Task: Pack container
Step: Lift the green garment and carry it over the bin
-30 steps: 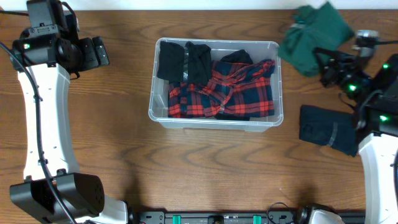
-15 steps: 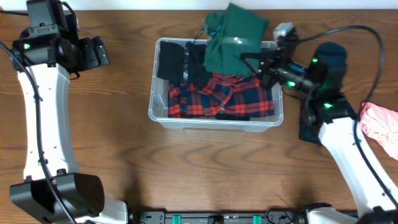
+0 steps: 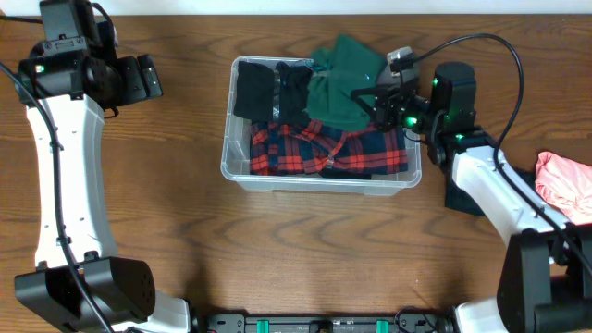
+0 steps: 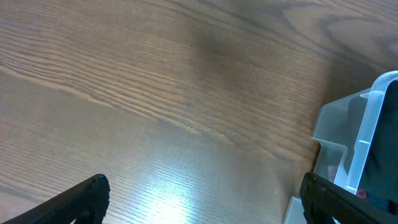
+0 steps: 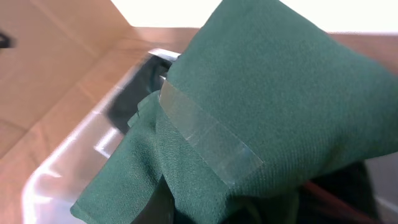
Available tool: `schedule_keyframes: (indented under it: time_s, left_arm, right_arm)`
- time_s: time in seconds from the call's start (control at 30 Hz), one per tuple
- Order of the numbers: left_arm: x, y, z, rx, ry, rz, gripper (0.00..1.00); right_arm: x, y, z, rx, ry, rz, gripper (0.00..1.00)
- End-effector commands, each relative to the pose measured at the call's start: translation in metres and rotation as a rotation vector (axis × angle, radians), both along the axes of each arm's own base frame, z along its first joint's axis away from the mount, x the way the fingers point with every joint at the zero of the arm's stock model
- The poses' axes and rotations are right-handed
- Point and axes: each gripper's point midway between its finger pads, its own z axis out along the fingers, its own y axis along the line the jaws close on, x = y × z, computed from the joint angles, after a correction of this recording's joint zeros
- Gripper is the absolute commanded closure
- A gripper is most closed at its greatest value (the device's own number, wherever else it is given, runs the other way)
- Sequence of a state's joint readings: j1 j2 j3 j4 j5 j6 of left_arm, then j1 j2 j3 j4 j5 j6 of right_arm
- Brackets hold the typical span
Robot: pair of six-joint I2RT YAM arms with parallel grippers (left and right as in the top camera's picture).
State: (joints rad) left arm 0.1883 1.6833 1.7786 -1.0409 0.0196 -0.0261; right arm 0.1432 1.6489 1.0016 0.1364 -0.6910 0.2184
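Observation:
The clear plastic container [image 3: 320, 179] sits mid-table and holds a red and navy plaid shirt [image 3: 324, 143] and black garments [image 3: 274, 91]. My right gripper [image 3: 377, 100] is shut on a folded dark green cloth [image 3: 344, 83] with a strip of clear tape, lowered over the container's back right part. In the right wrist view the green cloth [image 5: 261, 118] fills the frame over the container's rim [image 5: 81, 155]. My left gripper [image 3: 148, 79] is open and empty, off to the container's left; its view shows bare wood and the container's corner [image 4: 348, 149].
A folded dark navy garment [image 3: 458, 196] lies right of the container, partly under my right arm. A pink cloth [image 3: 564, 185] lies at the right edge. My left arm stands along the left side.
My right gripper carried the green cloth from the far right corner leftward over the container, then lowered it into the back right part. The pink cloth came into view. The left arm stayed still.

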Motion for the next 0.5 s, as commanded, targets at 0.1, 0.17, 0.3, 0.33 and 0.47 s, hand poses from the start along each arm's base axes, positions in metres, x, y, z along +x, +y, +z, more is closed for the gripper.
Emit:
schedule_keyframes:
  time_s: [0.1,0.17,0.3,0.33,0.47]
  left_arm:
    - [0.000,0.002,0.006,0.003,-0.014,0.005,0.02]
    - [0.000,0.002,0.006,0.003,-0.014,0.005,0.02]
    - [0.000,0.002,0.006,0.003,-0.014,0.005,0.02]
    - [0.000,0.002,0.006,0.003,-0.014,0.005,0.02]
    - [0.000,0.002,0.006,0.003,-0.014,0.005,0.02]
  right_arm:
    - [0.022,-0.048,-0.027,-0.062,0.065,-0.146,0.53]
    - [0.022,-0.059,-0.031,-0.064,0.087,-0.170,0.20]
    - [0.021,-0.072,-0.032,-0.050,0.109,-0.184,0.01]
    - [0.019,-0.073,-0.030,-0.040,0.111,-0.177,0.01]
    - [0.015,-0.073,-0.015,-0.020,0.088,-0.160,0.01]
